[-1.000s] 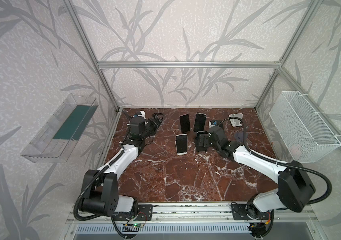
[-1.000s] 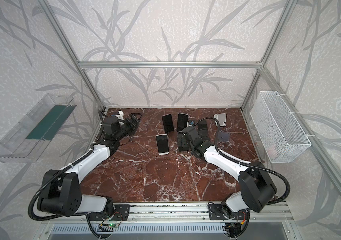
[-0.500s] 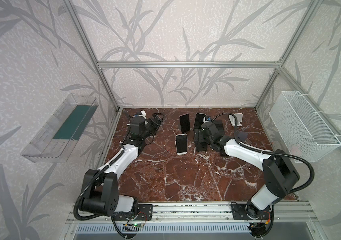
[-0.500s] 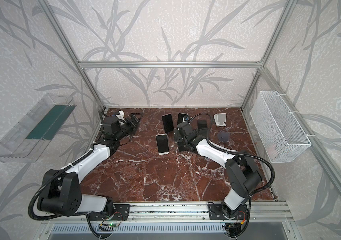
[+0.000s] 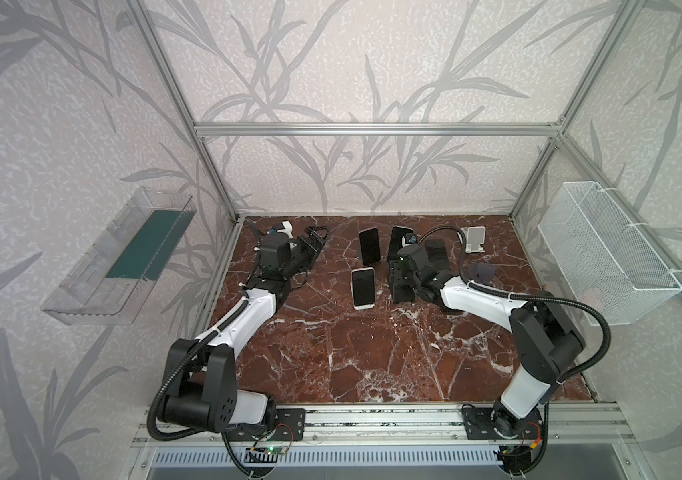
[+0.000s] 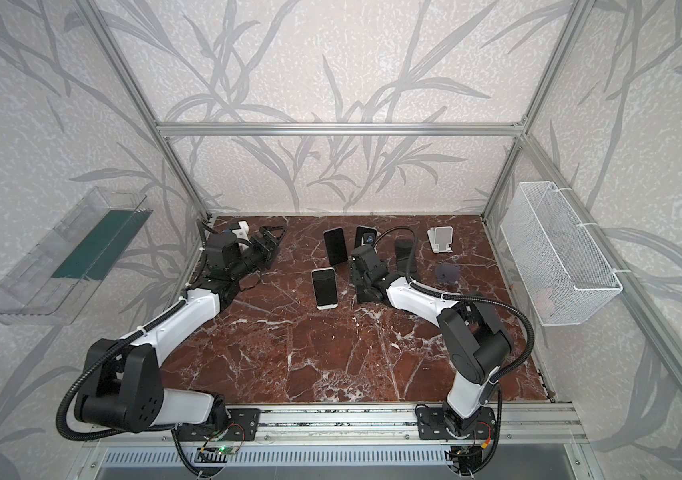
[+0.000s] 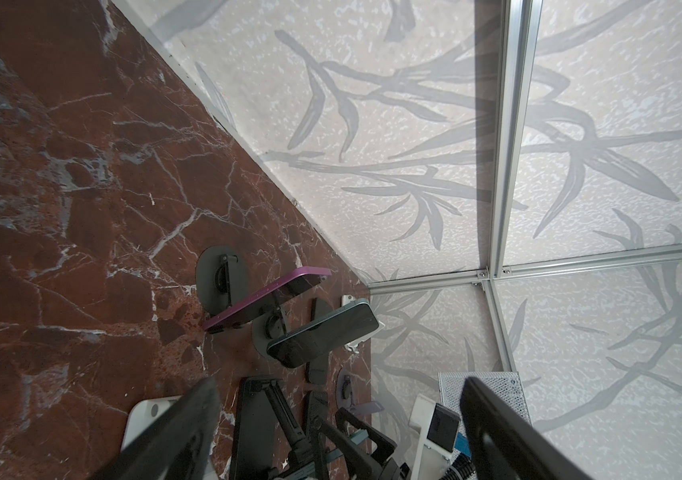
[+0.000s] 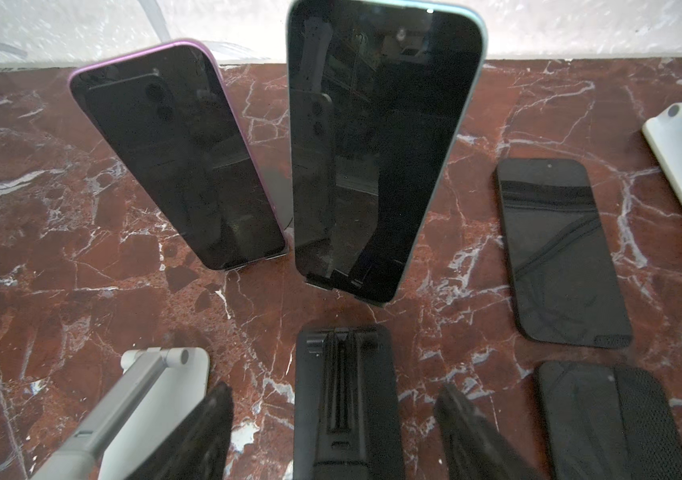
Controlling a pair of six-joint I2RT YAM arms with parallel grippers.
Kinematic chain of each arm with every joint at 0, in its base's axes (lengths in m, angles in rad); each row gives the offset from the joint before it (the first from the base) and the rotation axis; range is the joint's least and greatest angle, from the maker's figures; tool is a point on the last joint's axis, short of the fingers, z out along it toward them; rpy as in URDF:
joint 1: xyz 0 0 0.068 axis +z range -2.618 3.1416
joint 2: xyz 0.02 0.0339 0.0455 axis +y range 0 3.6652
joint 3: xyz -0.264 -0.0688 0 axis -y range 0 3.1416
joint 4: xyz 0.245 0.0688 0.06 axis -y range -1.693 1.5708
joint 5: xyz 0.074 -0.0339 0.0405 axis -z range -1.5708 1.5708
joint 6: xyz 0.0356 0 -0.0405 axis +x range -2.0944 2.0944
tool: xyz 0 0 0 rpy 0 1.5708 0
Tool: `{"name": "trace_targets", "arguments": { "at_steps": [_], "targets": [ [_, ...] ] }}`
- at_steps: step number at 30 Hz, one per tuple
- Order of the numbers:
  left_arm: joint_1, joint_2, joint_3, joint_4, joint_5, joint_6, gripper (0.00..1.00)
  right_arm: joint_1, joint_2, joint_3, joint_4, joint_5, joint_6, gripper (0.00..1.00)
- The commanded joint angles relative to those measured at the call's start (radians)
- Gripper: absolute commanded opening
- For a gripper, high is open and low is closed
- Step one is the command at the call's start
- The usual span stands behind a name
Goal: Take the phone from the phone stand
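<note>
Two dark-screened phones lean on stands at the back middle: a purple-edged phone (image 8: 177,153) (image 5: 369,246) and a teal-edged phone (image 8: 376,145) (image 7: 322,336). A white-framed phone (image 5: 362,287) (image 6: 325,287) rests on a pale stand (image 8: 144,399) in front of them. My right gripper (image 8: 337,432) (image 5: 398,272) is open, its fingers either side of a folded black stand (image 8: 347,395) (image 6: 366,286) with marble showing in both gaps. My left gripper (image 7: 337,428) (image 5: 314,245) is open and holds nothing, at the back left corner.
A black phone (image 8: 559,249) lies flat right of the teal one, with a dark mesh pad (image 8: 613,419) nearer. A white stand (image 5: 476,239) sits at the back right. A wire basket (image 5: 605,257) hangs on the right wall and a clear tray (image 5: 123,257) on the left wall.
My right gripper has moved left over the folded black stand and its jaws have narrowed. The left arm has stayed in place.
</note>
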Motion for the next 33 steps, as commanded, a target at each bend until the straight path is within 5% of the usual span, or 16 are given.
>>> {"name": "trace_targets", "arguments": {
  "at_steps": [1, 18, 33],
  "targets": [
    [-0.002, 0.01, 0.015, 0.034, 0.019, -0.013, 0.91, 0.021, -0.023, 0.005, 0.03, 0.019, -0.041, 0.68],
    [-0.005, 0.003, 0.019, 0.033, 0.029, -0.007, 0.91, 0.03, -0.282, -0.022, -0.034, -0.001, -0.079, 0.63],
    [-0.056, 0.001, 0.023, 0.001, 0.005, 0.028, 0.91, 0.031, -0.618, -0.173, -0.367, 0.008, -0.05, 0.61]
  ]
}}
